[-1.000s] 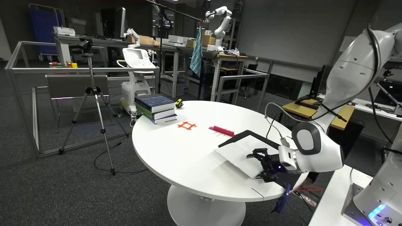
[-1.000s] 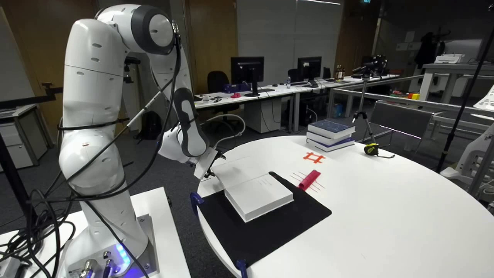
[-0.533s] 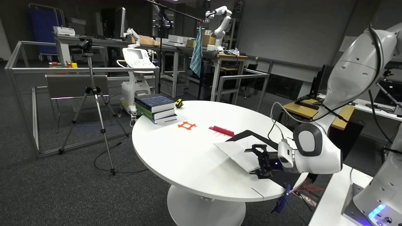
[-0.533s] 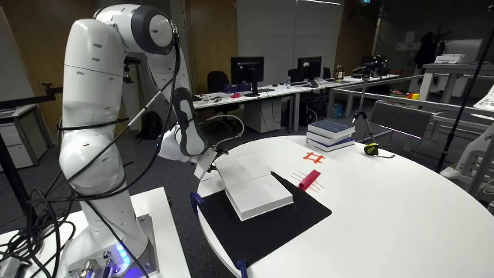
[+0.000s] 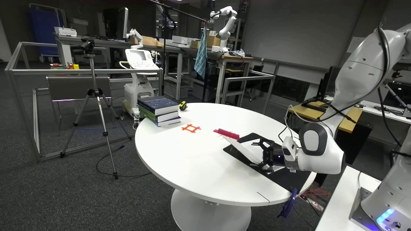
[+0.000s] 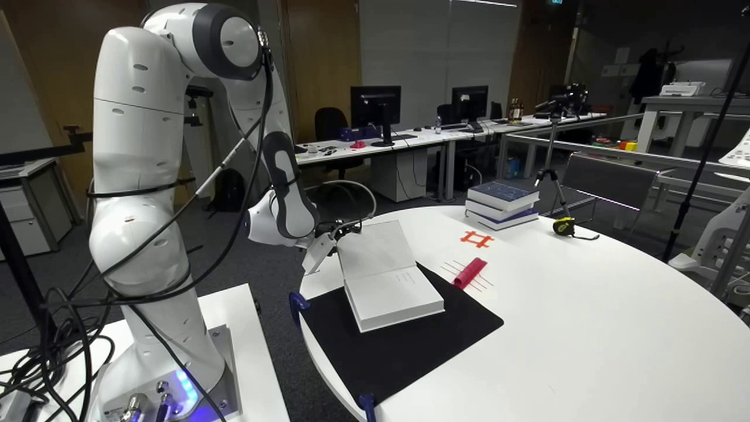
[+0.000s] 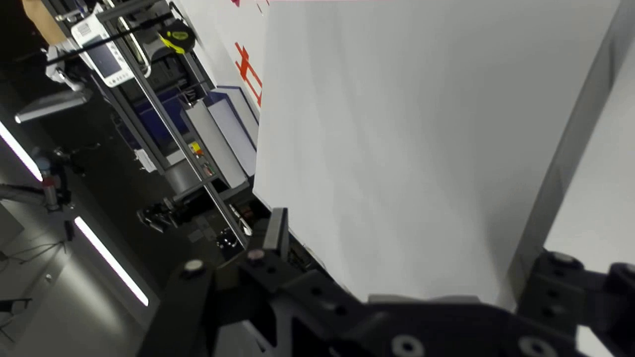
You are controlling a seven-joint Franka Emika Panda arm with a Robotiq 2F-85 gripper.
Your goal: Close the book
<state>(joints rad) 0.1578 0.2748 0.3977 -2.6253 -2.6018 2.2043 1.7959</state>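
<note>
The gripper [image 5: 253,154] has its two fingers [image 7: 278,230] spread wide, right at the raised half of the book [image 6: 394,298]. A white side of the book takes up much of the wrist view, with one finger by its outer edge and the other low on the right; whether either touches the book cannot be told. The book lies open on a black mat [image 6: 410,357]: one half is flat, with a few short lines of print on its white page, and the other half is tilted up from the fold, plain white on the side that shows. The white robot arm [image 6: 137,135] reaches in over the rim of a round white table [image 6: 586,340]. The mat runs to that rim, where blue clamps [image 6: 297,302] sit. Just beside the mat, a pink tube [image 6: 470,273] lies across thin red lines on the table top. Further off come a red-orange square outline [image 6: 477,239], flat on the table, then a stack of three thick books [image 5: 159,110] near the rim, with a yellow and black tape measure [image 6: 563,226] near it.
</note>
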